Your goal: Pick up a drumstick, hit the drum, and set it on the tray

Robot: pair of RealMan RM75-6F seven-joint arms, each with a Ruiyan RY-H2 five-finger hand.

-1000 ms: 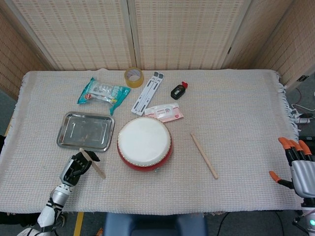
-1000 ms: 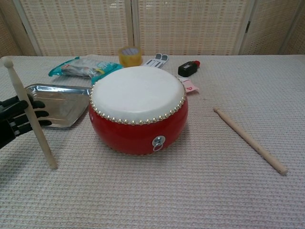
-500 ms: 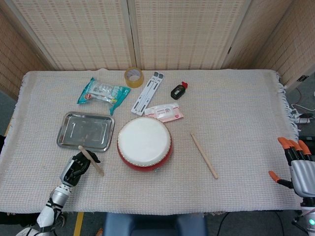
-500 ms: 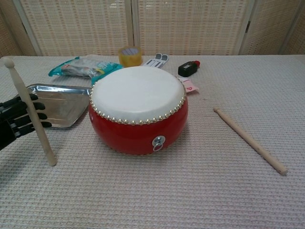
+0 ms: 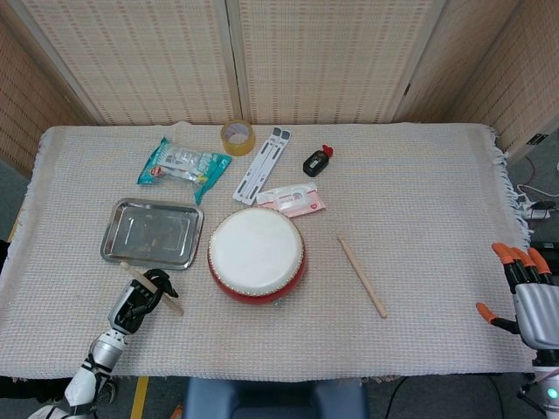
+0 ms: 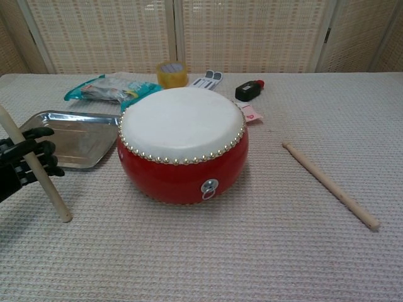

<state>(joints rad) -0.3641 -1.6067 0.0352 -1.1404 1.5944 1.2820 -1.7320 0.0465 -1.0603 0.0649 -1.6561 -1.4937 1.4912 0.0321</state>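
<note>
At the left front edge of the desk point(image 5: 419, 175), which is covered in a pale woven cloth, the black left hand point(image 5: 135, 301) grasps a plain wooden drumstick point(image 6: 39, 171) around its middle, fingers wrapped about the smooth round shaft; the stick stands tilted, its lower end close above the cloth and its upper end leaning away to the left in the chest view. Just behind the hand lies a shallow rectangular metal tray point(image 5: 150, 232) with rounded corners and a shiny, reflective floor. Further back sit a crinkled teal plastic packet point(image 5: 183, 163) and a roll of yellowish tape point(image 5: 237, 137). Just right of the tray stands the round drum point(image 6: 182, 143), its red glossy body ringed with a row of small metal studs under a flat white skin, a little metal ring hanging on the front. Behind it lie a white folded stand point(image 5: 263, 163), a small pink and white card point(image 5: 293, 202) and a small black object with a red tip point(image 5: 316, 161). To the right of the drum a second wooden stick point(image 5: 362, 275) lies flat on the cloth, well apart from it. At the far right edge the grey right hand point(image 5: 527, 295) with orange fingertips holds nothing, fingers spread.
</note>
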